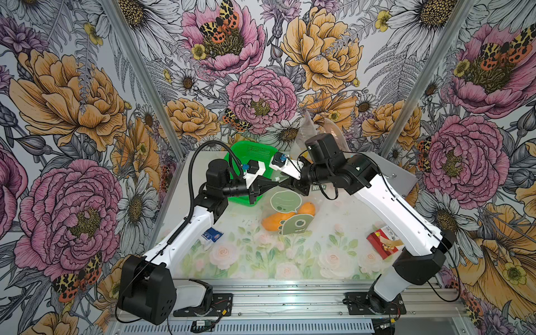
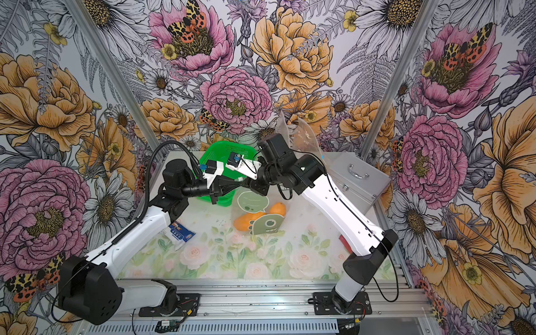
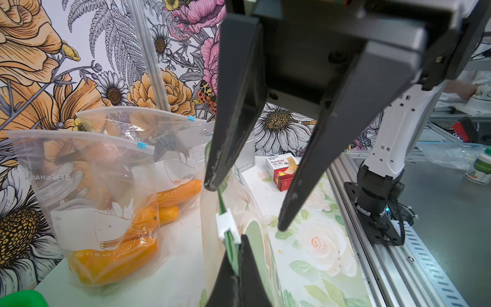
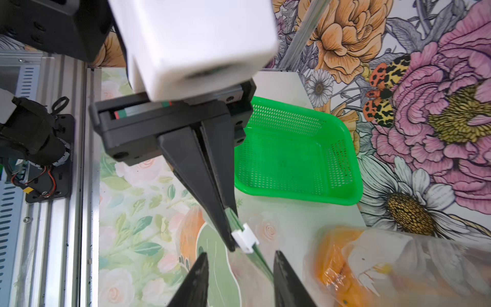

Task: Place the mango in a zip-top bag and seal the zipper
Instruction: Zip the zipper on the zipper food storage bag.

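The zip-top bag (image 1: 282, 201), clear with green cartoon prints, stands on the table with the orange mango (image 1: 308, 208) inside it, partly hidden by the prints. My left gripper (image 3: 236, 247) is shut on the bag's green zipper strip (image 3: 230, 247), just beside the white slider (image 3: 228, 226). My right gripper (image 4: 240, 261) is open, its two fingertips (image 4: 203, 265) astride the same zipper strip (image 4: 261, 261) on the slider's (image 4: 245, 238) other side, apart from it. In both top views the two grippers meet tip to tip above the bag (image 2: 251, 201).
A green basket (image 1: 252, 150) sits behind the left gripper. Two other clear bags (image 3: 106, 212) with orange fruit stand at the back right. A red bandage box (image 1: 383, 242), a blue packet (image 1: 213, 234) and a silver case (image 2: 356, 179) lie around the table.
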Controlling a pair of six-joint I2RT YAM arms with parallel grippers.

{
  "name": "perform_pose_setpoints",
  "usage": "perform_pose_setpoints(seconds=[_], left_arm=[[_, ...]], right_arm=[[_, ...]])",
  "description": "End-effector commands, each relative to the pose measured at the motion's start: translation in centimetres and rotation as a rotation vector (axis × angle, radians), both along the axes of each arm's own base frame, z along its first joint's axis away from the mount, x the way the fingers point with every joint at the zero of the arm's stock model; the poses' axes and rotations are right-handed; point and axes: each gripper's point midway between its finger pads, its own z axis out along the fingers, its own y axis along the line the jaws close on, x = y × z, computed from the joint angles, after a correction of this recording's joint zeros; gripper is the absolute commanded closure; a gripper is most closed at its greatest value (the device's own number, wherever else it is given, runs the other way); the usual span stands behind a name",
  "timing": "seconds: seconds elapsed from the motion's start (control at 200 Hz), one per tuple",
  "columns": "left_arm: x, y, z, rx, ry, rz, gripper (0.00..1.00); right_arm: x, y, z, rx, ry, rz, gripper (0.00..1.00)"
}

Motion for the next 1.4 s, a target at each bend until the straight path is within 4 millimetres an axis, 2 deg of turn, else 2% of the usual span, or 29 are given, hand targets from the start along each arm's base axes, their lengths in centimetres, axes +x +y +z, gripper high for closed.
perform_pose_setpoints(seconds=[0.0, 0.095, 0.185, 0.2, 0.25, 0.335, 0.425, 0.51, 0.665, 0.796, 0.876, 1.026, 1.201, 1.396], left_arm=[[0.2, -2.3, 1.0, 0.039, -0.057, -0.009, 1.0], [-0.7, -4.6, 2.9, 0.013, -0.075, -0.106, 1.0], [-1.9, -6.2, 4.9, -0.011, -0.106, -0.189, 1.0], [-2.2, -6.3, 5.2, -0.016, -0.113, -0.2, 1.0], [-2.7, -6.3, 6.0, -0.028, -0.128, -0.226, 1.0], [-2.3, -5.6, 6.1, -0.026, -0.131, -0.207, 1.0], [-2.4, -4.3, 5.4, -0.032, -0.098, -0.256, 1.0], [-2.2, -3.4, 4.1, -0.037, -0.042, -0.308, 1.0], [-1.1, -2.9, 0.7, -0.029, 0.103, -0.353, 1.0], [-1.9, -2.8, -0.9, -0.024, 0.149, -0.379, 1.0], [-1.6, -2.3, -1.7, -0.019, 0.177, -0.358, 1.0], [-0.3, -1.3, -3.4, 0.011, 0.206, -0.24, 1.0], [0.0, -0.1, -3.4, 0.022, 0.187, -0.155, 1.0], [-0.5, 0.6, -2.6, 0.008, 0.172, -0.166, 1.0]], right_arm=[[-0.3, -4.8, 1.0, 0.001, -0.008, -0.207, 0.55], [-2.0, -7.6, 1.7, 0.052, 0.0, -0.286, 0.53], [-3.2, -9.4, 2.5, 0.082, -0.03, -0.303, 0.53], [-3.0, -10.1, 2.8, 0.123, -0.001, -0.384, 0.5], [-3.3, -11.2, 3.4, 0.173, 0.013, -0.451, 0.49], [-3.7, -12.1, 4.4, 0.241, 0.022, -0.512, 0.47], [-3.6, -12.2, 5.3, 0.297, 0.041, -0.545, 0.33], [-2.6, -12.7, 6.0, 0.337, 0.039, -0.62, 0.23], [-2.2, -9.8, 6.9, 0.344, 0.079, -0.489, 0.19], [-1.9, -7.3, 7.0, 0.323, 0.098, -0.32, 0.18], [-2.0, -5.5, 6.5, 0.304, 0.116, -0.185, 0.2], [-1.9, -2.8, 4.3, 0.234, 0.142, 0.021, 0.24], [-0.4, -1.7, 1.6, 0.157, 0.234, 0.032, 0.26], [1.3, -0.8, -0.7, 0.1, 0.324, 0.014, 0.26]])
